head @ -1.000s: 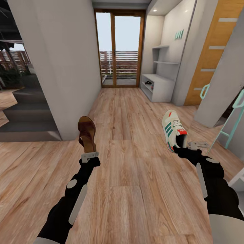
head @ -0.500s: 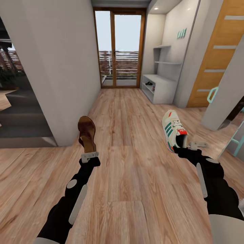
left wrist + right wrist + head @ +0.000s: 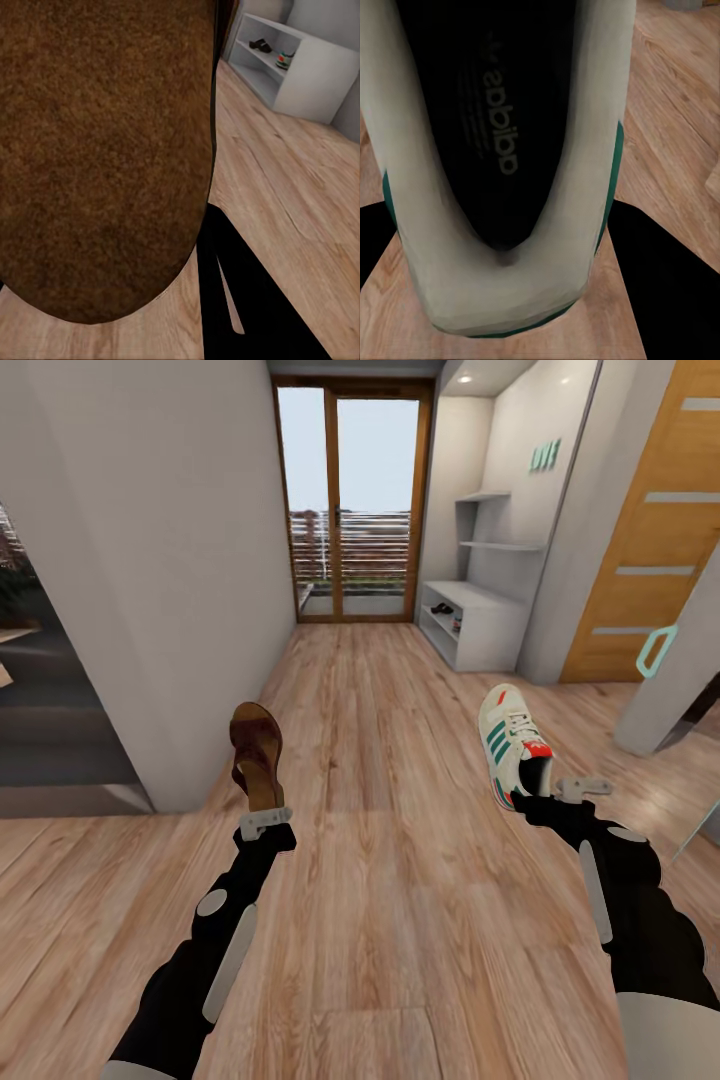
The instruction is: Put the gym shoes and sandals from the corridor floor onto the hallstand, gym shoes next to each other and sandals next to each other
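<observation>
In the head view my left gripper (image 3: 262, 812) is shut on the heel end of a dark brown sandal (image 3: 257, 753), held toe-up above the wood-plank corridor floor (image 3: 380, 880). My right gripper (image 3: 541, 787) is shut on the heel of a cream-white gym shoe (image 3: 510, 745) with green stripes. The sandal's sole (image 3: 105, 150) fills most of the left wrist view, and the gym shoe's dark inside (image 3: 502, 150) shows in the right wrist view. The pale hallstand (image 3: 495, 638) stands far ahead on the right. A dark sandal (image 3: 261, 45) and a gym shoe (image 3: 286, 58) lie on its shelf.
A glass balcony door (image 3: 350, 500) closes the corridor's far end. A grey wall (image 3: 170, 560) runs along the left, its corner near my left arm. At right are an orange wooden door (image 3: 650, 530) and a grey panel (image 3: 675, 680) with a teal handle (image 3: 657, 650).
The whole view has shifted: the left wall corner and right-hand panel have slid outward and the hallstand looks slightly nearer. Both arms and their shoes keep the same pose.
</observation>
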### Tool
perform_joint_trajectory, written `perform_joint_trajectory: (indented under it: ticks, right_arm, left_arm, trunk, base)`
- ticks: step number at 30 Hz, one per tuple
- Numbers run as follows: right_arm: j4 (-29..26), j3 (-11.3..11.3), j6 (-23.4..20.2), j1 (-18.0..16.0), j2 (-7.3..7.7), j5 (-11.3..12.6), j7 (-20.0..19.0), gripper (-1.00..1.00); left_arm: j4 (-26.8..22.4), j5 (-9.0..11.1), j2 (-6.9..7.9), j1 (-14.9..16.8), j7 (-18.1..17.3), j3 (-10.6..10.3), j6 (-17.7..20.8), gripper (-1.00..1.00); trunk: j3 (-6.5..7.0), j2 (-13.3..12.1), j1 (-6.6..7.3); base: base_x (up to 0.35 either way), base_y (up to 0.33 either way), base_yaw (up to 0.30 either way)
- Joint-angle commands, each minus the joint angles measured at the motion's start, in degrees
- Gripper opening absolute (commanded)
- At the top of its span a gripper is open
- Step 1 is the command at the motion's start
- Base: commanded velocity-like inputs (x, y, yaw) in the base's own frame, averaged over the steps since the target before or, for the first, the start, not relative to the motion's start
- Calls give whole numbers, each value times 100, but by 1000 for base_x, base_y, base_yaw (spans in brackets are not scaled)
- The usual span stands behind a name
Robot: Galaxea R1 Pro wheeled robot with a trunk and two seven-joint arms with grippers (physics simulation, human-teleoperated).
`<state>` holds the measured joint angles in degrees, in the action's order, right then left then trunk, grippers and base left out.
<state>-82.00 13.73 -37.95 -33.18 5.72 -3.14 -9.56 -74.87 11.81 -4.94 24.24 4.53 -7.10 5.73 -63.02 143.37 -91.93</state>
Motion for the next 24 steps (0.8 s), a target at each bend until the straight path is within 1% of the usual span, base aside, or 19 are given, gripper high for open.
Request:
perform_joint_trajectory:
  ticks: [1,10,11,12,15,18,19,20,21,22,24]
  right_arm:
    - [-8,7,-28,-4,0,-28,-37,-100]
    - [-10,10,-28,-4,1,-30,-37,-100]
    - [-16,12,-28,-4,4,-33,-37,-100]
    - [-26,10,-28,-4,6,-35,-36,-100]
    - [-33,-1,-28,-4,8,-38,-32,-100]
    - [-34,-59,-22,-4,2,-37,-34,-100]
    - [-39,-209,-21,-4,1,-35,-36,-100]
    - [-41,-415,-20,-5,0,-32,-37,-100]
    - [-40,-534,-20,-5,0,-29,-37,-100]
    - [-38,-618,-19,-4,0,-26,-37,-100]
    - [-36,-706,-19,-4,0,-22,-33,-100]
  left_arm:
    - [-9,32,2,2,39,-11,33,-100]
    - [-14,32,7,6,39,-7,56,-100]
    - [-39,30,8,4,39,-9,108,-100]
    - [-164,26,10,4,35,-20,352,-100]
    - [-287,18,16,5,31,-105,690,-100]
    - [-320,10,31,4,26,-139,779,-100]
    - [-328,6,43,3,24,-147,797,-100]
    - [-332,0,52,4,23,-151,806,-100]
    - [-331,-6,56,3,22,-151,809,-100]
    - [-330,-15,60,5,22,-151,812,-100]
    - [-326,-23,92,8,22,-152,814,-100]
  trunk:
    - [-5,2,-2]
    - [-5,2,-2]
    - [-5,2,-2]
    - [-5,2,-2]
    - [-5,2,-2]
    - [-5,2,-2]
    - [-5,2,-2]
    - [-5,2,-2]
    - [-5,2,-2]
    - [-5,2,-2]
    - [-5,2,-2]
  base:
    - [346,0,0]
    - [346,0,0]
    - [346,0,0]
    - [346,0,0]
    - [346,0,0]
    - [346,0,0]
    - [346,0,0]
    - [346,0,0]
    - [346,0,0]
    - [346,0,0]
    - [346,0,0]
